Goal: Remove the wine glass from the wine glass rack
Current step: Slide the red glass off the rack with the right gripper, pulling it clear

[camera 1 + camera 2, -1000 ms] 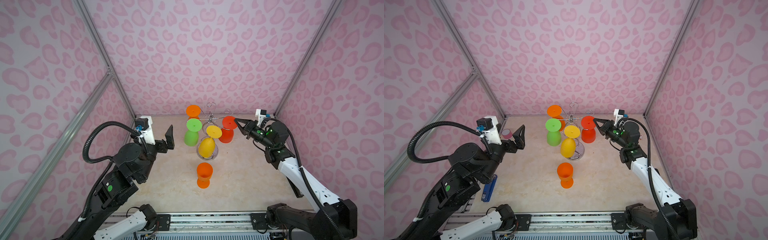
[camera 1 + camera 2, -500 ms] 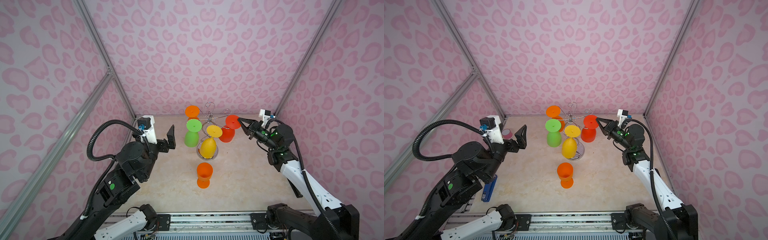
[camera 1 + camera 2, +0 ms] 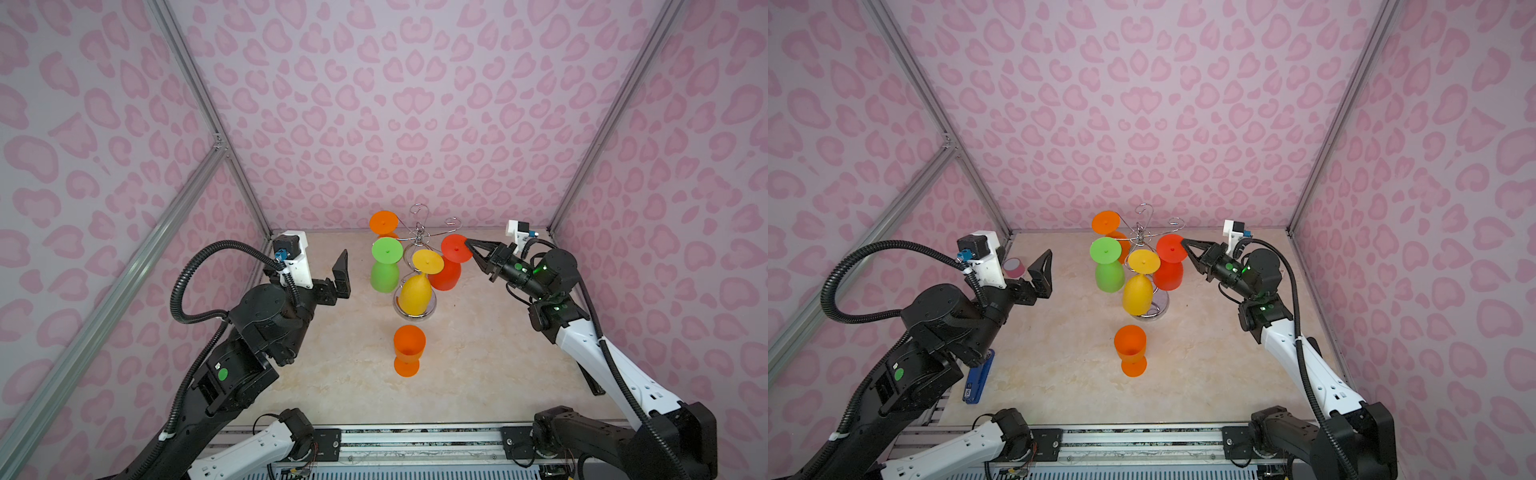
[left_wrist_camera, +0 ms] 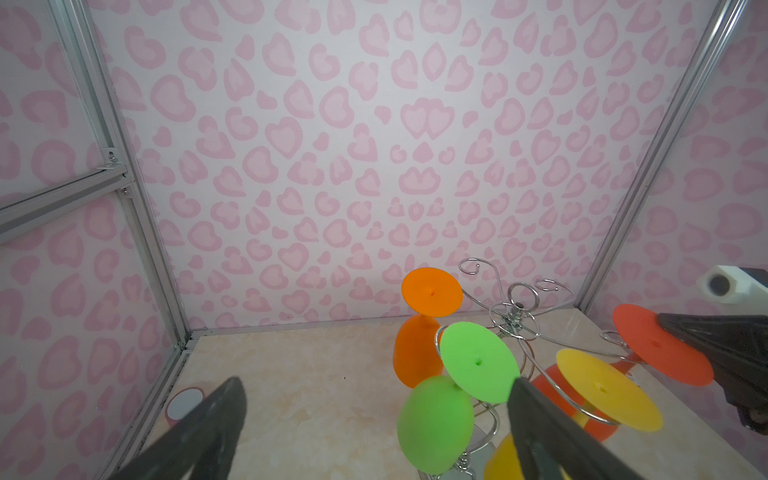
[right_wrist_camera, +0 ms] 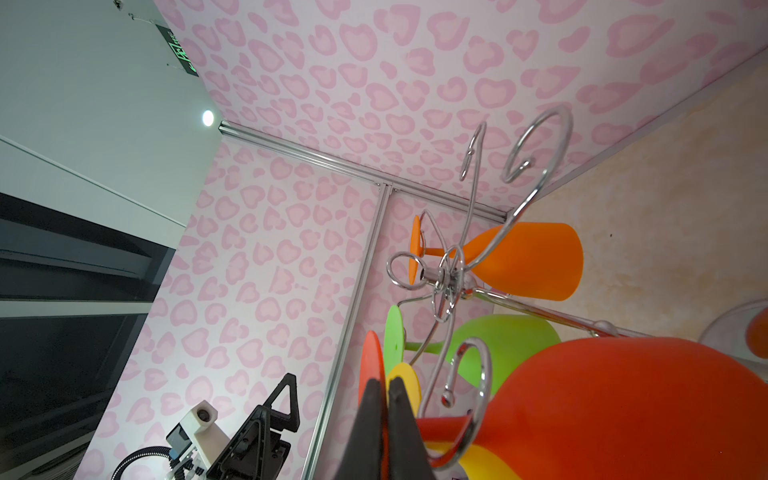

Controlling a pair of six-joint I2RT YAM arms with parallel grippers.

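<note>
Red wine glass (image 3: pixel 448 270), foot (hung upside down) inside right claw (image 3: pixel 468 242)

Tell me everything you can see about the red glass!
The red glass looks like smooth, matte plastic, with a round bowl, a stem and a flat disc foot. It hangs upside down, foot up, from a curled hook of the shiny wire rack, beside the yellow glass. The closed right gripper touches the foot's edge.

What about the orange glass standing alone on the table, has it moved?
No. The orange glass sits as before, just in front of the wine glass rack's base.
</note>
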